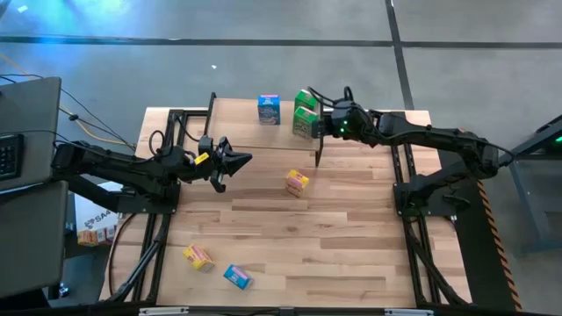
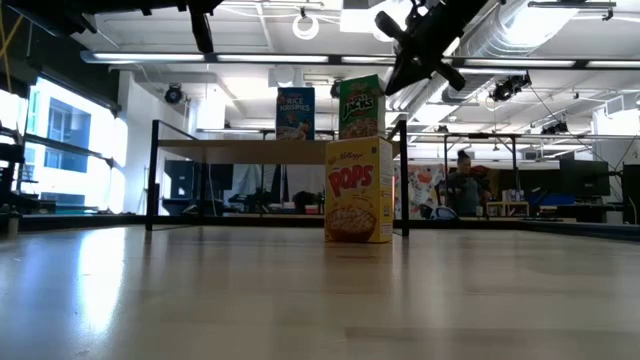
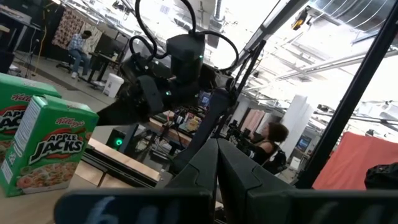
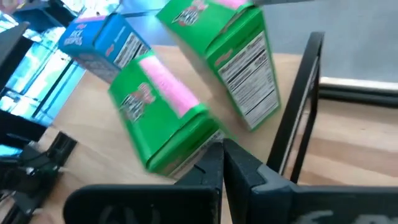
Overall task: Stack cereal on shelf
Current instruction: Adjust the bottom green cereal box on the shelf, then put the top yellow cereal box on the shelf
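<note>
On the shelf [image 1: 228, 123] along the table's far side stand a blue cereal box [image 1: 269, 109] and two green ones [image 1: 306, 98] [image 1: 305, 121]. My right gripper [image 1: 320, 132] is shut, just right of the nearer green box [image 4: 161, 115]. A yellow box [image 1: 298, 183] stands upright on the table in front of the shelf. Another yellow box [image 1: 198, 256] and a blue one [image 1: 238, 276] lie near the front left. My left gripper [image 1: 235, 161] hangs shut over the table's left half, holding nothing. My right gripper's shut fingertips [image 4: 214, 152] stand right beside the nearer green box's lower corner [image 4: 202, 134]. They slant down from the table's right. Whether they touch the box I cannot tell.
A black shelf leg [image 4: 298, 106] stands close beside my right gripper. The arms' black frames [image 1: 167, 219] [image 1: 413, 211] run along both table sides. A laptop [image 1: 26, 114] sits off the left edge. Bare wood lies between the shelf and the front boxes.
</note>
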Robot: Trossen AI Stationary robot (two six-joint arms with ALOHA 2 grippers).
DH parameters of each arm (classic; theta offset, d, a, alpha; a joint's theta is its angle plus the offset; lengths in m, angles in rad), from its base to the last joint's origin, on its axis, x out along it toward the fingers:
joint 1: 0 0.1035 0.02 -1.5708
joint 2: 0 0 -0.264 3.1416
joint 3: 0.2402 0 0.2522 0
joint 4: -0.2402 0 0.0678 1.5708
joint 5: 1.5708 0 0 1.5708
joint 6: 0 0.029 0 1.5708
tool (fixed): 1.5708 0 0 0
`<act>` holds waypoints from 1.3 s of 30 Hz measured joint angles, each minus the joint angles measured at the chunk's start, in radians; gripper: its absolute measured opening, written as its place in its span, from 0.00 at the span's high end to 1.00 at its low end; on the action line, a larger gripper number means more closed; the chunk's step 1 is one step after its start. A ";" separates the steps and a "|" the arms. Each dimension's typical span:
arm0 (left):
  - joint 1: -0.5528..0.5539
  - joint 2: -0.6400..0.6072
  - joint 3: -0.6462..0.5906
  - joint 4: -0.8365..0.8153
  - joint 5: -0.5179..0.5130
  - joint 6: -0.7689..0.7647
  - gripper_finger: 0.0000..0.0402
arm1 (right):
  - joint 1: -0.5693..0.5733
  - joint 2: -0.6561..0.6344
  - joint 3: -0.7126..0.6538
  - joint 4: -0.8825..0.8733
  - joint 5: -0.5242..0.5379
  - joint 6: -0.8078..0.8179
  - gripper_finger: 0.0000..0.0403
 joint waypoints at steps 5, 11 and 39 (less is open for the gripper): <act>0.000 0.000 0.000 0.000 0.000 0.000 1.00 | -0.018 -0.009 0.000 -0.010 0.006 -0.068 1.00; 0.000 0.000 0.000 0.000 0.005 0.000 1.00 | 0.017 -0.099 0.000 -0.222 -0.169 -0.228 1.00; 0.055 0.000 0.000 -0.098 0.125 0.026 1.00 | 0.541 0.111 -0.579 0.576 0.112 0.830 1.00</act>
